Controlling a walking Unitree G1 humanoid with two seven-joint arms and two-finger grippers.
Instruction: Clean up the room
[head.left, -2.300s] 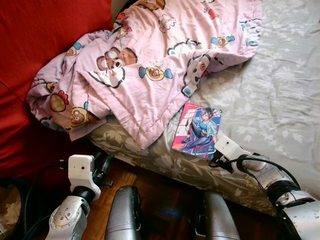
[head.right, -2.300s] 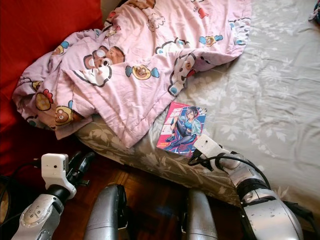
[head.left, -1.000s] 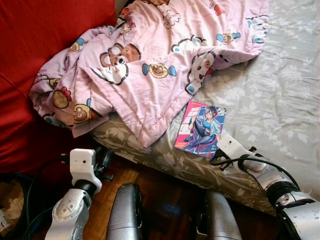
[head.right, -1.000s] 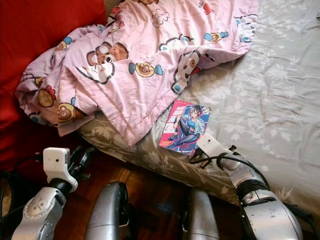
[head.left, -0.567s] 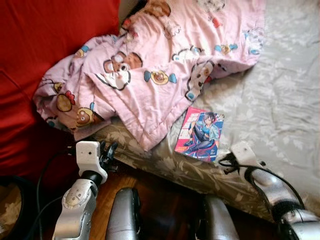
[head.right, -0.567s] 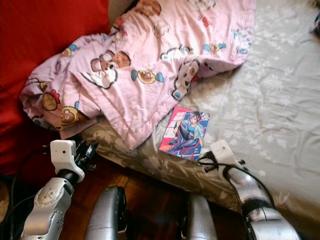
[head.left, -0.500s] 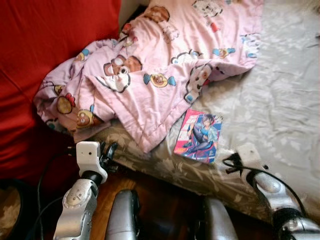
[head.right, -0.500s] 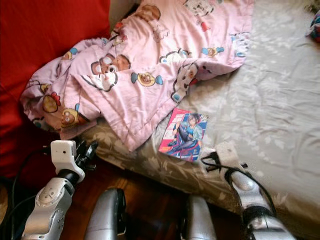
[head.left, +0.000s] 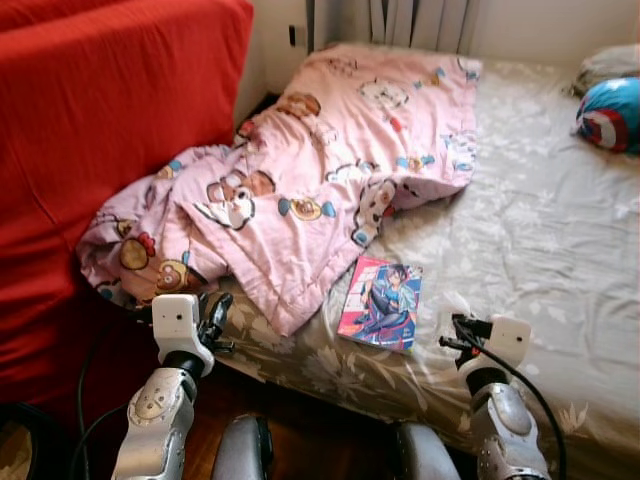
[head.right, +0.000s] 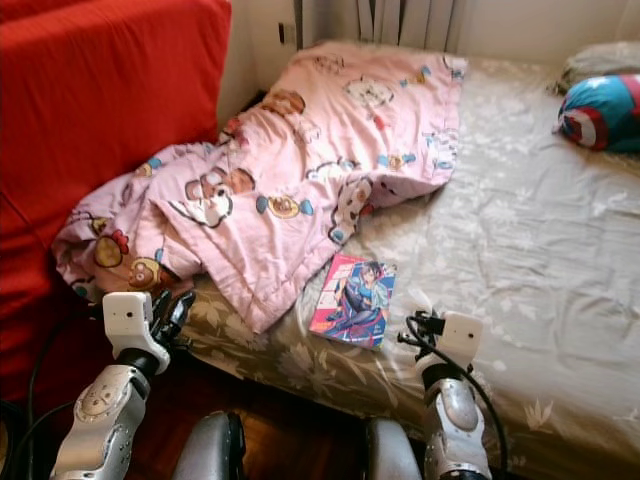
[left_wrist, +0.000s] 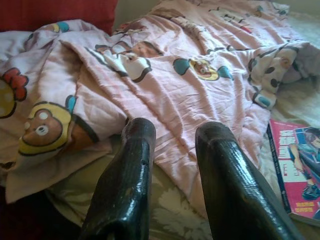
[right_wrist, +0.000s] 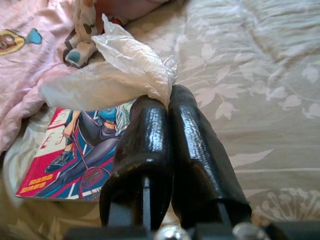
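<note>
A crumpled clear plastic wrapper (right_wrist: 120, 70) is pinched at the tips of my right gripper (right_wrist: 167, 100), which is shut on it just above the grey floral bed sheet (head.left: 540, 230). The wrapper (head.left: 452, 303) hangs beside a pink comic book (head.left: 380, 303) lying flat near the bed's front edge. My left gripper (left_wrist: 175, 130) is open and empty, low at the bed's left corner, its fingers (head.left: 215, 315) pointing at a rumpled pink cartoon blanket (head.left: 320, 170).
A red sofa (head.left: 100, 120) stands close along the bed's left side. A blue, red and white round cushion (head.left: 610, 100) lies at the far right of the bed. Dark wooden floor (head.right: 290, 430) shows below the bed's front edge.
The camera has tilted up, so more of the bed shows. My right gripper has left the book's lower corner, shifted right and lifted, now with the wrapper at its tips.
</note>
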